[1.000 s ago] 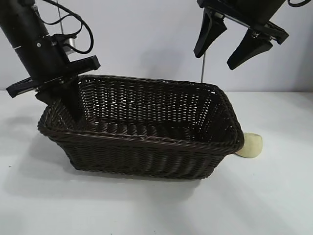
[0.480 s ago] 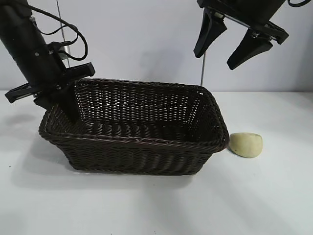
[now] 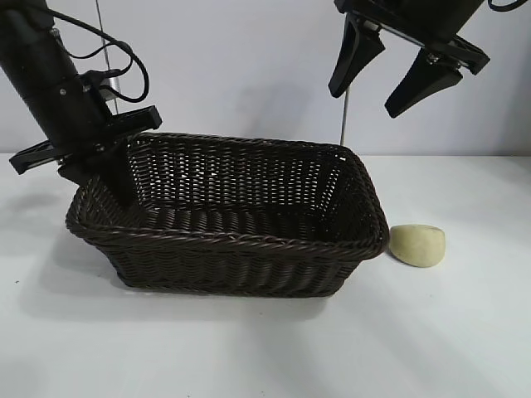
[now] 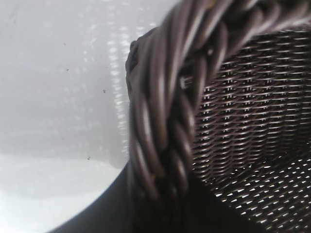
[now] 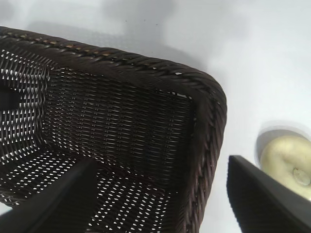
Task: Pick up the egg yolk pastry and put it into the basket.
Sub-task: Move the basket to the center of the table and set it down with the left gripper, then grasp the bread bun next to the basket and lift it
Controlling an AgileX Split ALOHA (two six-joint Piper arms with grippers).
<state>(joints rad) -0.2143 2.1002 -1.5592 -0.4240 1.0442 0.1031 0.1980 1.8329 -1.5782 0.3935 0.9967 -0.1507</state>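
At the far left the left gripper (image 3: 112, 170) is seen angled steeply down at the basket's (image 3: 224, 240) left end, its fingers at the braided rim; in the left wrist view that rim (image 4: 165, 111) fills the frame right up close, with dark finger material beneath it. Those fingers are pinched on the rim, though the wicker hides the tips. The dark brown basket is set on the white worktop (image 3: 265, 348), long side facing the camera, nothing visible inside but the weave. Above its right end the right gripper (image 3: 398, 70) is held high in the air, well clear of the rim, fingers (image 3: 353, 58) spread wide and holding nothing. Further right — the egg yolk pastry (image 3: 417, 245) is lying on the worktop just beside the basket's right corner, a narrow strip of bare surface between them. In the right wrist view the pastry (image 5: 286, 162) is caught just outside the basket's corner (image 5: 209, 126), partly behind one dark finger
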